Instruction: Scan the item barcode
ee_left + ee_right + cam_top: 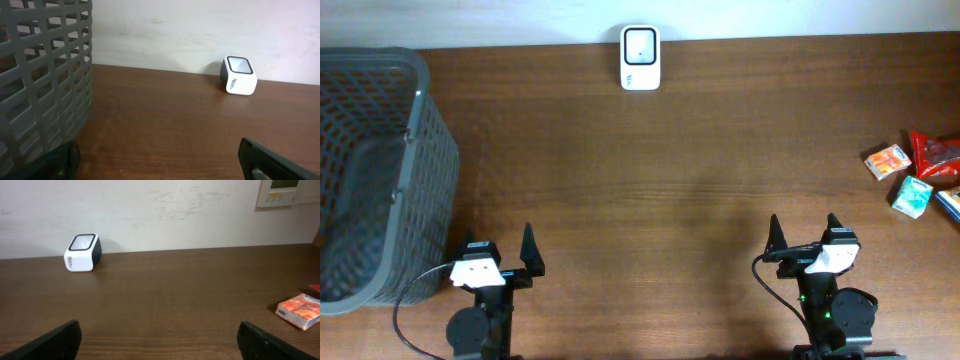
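1. Basket (432, 170), grey and mesh-walled, stood along the left edge of the desk (650, 180), running from the far left corner most of the way toward the near edge.
2. Left arm (480, 272) sat at the near edge, just beside the basket's right wall and apart from it. Its jaws stood wide open toward the far edge and held nothing.
3. Scanner (640, 58), a white block with a dark, tilted window, stood at the middle of the far edge, close against the wall. It was well apart from both arms.
4. Right arm (825, 262) sat at the near edge, right of the middle. Its jaws were spread wide and held nothing. In the right wrist view its dark fingers (50, 342) showed at the two lower corners, with bare desk between them.
5. Task items lay in a loose cluster by the right edge, well apart from the scanner and from both sets of jaws.
   - An orange packet (887, 161) lay flat.
   - A red packet (935, 153) lay just to its right.
   - A pale teal box (912, 196) lay nearer the near edge.
   - A blue item (950, 203) was cut off at the edge of the view.
   - Their barcodes were too small to make out.
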`<state>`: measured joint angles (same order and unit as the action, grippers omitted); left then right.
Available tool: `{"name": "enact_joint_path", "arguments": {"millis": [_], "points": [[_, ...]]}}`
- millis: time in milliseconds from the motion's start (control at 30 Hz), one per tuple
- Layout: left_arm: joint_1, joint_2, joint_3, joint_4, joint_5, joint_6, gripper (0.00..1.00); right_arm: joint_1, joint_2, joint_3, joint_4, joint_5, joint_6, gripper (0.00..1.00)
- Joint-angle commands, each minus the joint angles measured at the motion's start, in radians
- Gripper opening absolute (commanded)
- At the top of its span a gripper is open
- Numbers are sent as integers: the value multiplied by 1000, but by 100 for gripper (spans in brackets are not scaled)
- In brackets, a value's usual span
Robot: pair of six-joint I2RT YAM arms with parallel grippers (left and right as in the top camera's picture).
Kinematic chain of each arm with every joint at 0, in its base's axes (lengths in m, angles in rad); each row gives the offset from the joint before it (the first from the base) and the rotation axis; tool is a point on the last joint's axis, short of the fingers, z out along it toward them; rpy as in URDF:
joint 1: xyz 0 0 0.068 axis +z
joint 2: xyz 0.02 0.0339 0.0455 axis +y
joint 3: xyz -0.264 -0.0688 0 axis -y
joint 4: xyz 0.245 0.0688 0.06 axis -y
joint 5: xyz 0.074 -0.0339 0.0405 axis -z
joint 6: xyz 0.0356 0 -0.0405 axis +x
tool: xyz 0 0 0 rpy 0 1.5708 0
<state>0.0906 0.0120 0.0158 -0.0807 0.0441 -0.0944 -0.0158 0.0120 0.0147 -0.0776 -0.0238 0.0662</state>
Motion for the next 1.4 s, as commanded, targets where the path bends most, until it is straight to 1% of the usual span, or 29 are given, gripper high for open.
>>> {"name": "enact_joint_path", "arguments": {"millis": [0,367,500,700,1367], "points": [[-6,-7,-6,0,-7,16,99,8,-9,-9,-1,9,-7,99],[-5,-7,-6,0,-7,16,99,8,-9,-9,-2,14,-7,99],[-6,-7,-6,0,-7,16,99,8,-9,-9,-2,73,-17,99],[-6,-7,-6,0,-7,16,99,9,-9,-9,-3,61,-51,99],[-5,-7,-6,0,-7,16,99,9,-8,-9,-1,59,-51,99]]}}
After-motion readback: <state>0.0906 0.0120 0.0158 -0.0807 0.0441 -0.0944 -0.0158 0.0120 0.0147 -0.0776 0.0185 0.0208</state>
